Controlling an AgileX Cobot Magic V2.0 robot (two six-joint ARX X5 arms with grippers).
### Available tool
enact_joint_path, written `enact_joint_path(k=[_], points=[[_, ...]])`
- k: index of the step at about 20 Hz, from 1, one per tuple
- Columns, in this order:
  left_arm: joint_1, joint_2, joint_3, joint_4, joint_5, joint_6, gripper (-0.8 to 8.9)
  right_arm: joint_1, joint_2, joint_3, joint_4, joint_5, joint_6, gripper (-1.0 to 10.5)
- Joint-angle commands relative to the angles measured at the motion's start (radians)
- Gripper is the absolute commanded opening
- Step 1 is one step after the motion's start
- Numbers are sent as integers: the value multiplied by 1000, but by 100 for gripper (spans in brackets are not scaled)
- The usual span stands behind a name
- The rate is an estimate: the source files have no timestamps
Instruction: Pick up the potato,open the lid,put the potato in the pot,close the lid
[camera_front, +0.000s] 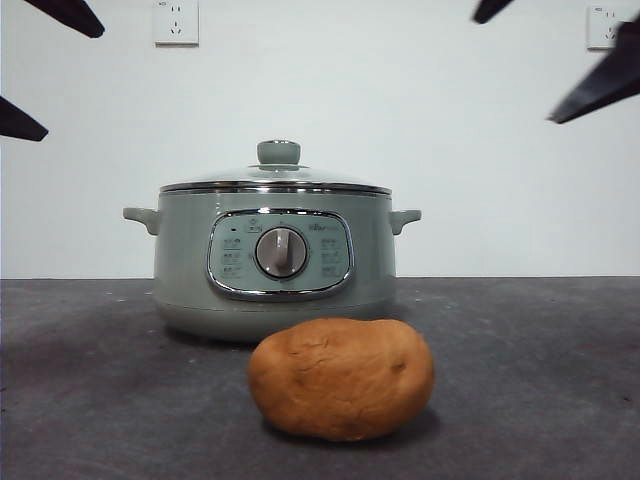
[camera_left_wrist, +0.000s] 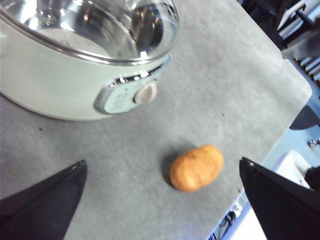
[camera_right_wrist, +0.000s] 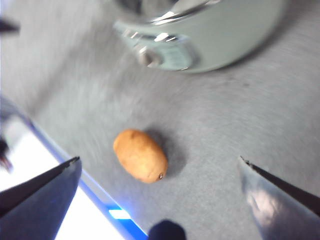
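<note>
The pale green pot stands mid-table with its dial facing the front view. Its glass lid sits shut on it, green knob on top. In front of the pot the tan potato lies on the table, apart from it. My left gripper hangs open high above the table, with the potato and the pot below it. My right gripper is also open and high, looking down on the potato and the pot. Neither touches anything. In the front view only black fingertips show at the top corners.
The dark grey table runs back to a white wall with two sockets. In both wrist views the table's front edge runs close by the potato.
</note>
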Motion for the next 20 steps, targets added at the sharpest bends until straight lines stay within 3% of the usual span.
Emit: enact_joint_path(k=[1, 6, 10, 20], points=[[-4, 2, 3, -13, 4, 19, 692, 108, 45, 12, -2, 77, -49, 788], [-4, 2, 3, -31, 4, 19, 692, 347, 181, 12, 3, 229, -86, 788], [-5, 2, 3, -31, 4, 20, 692, 482, 321, 12, 65, 331, -112, 787], [-5, 3, 3, -32, 3, 20, 692, 562, 529, 12, 194, 402, -202, 785]])
